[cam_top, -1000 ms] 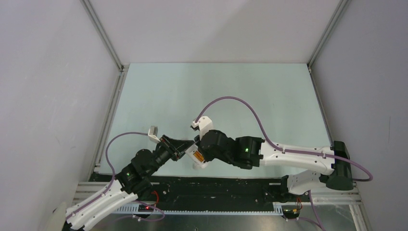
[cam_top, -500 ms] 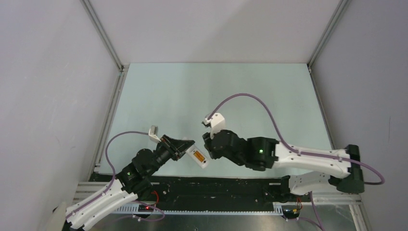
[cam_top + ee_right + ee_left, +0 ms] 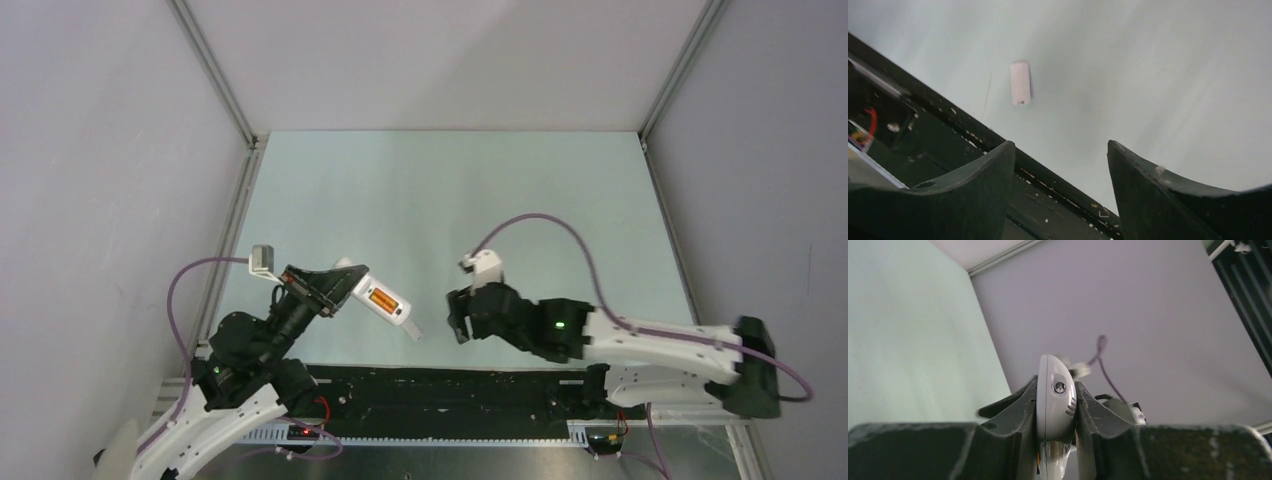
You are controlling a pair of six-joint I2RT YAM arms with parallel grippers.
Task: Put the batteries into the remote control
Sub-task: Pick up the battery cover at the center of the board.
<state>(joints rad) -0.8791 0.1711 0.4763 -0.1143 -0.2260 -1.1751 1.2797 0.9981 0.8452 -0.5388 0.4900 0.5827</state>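
The white remote control is tilted in the air above the table's near left part. My left gripper is shut on one end of it. Orange batteries show in the open recess on its upturned back; how many I cannot tell. In the left wrist view the remote control stands edge-on, squeezed between the two dark fingers of the left gripper. My right gripper hangs to the right of the remote, apart from it. In its wrist view the right gripper is open and holds nothing.
A small flat white piece lies on the pale green table near its front edge. The black base rail runs along that edge. Grey walls close in the sides and the back.
The right gripper has opened and drawn back to the right, away from the remote. The left arm has carried the remote to the left and further from the front edge.
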